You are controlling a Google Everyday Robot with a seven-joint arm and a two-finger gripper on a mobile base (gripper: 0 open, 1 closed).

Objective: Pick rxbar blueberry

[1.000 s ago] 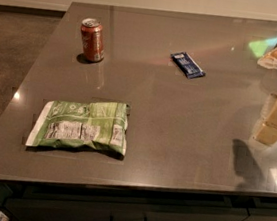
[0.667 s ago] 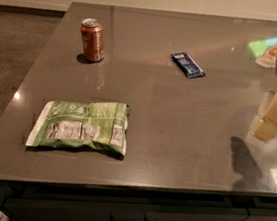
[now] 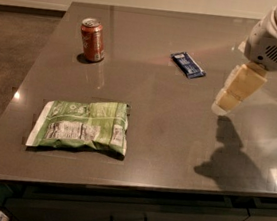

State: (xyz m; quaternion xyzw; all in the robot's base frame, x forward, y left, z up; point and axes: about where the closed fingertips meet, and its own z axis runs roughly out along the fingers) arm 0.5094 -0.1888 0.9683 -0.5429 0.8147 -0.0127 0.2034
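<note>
The rxbar blueberry (image 3: 188,65) is a small flat dark blue wrapper with white lettering, lying at a slant on the grey table toward the back, right of centre. My gripper (image 3: 236,92) hangs above the table at the right, below the white arm housing. It is to the right of the bar and a little nearer the front, apart from it. It holds nothing that I can see.
An orange-red soda can (image 3: 92,39) stands upright at the back left. A large green-and-white chip bag (image 3: 79,130) lies flat at the front left. The table's front edge (image 3: 119,186) runs above dark drawers. The arm casts a shadow at the right front.
My gripper and arm have moved left, in over the table and closer to the blue bar. The can, bag and bar have not moved.
</note>
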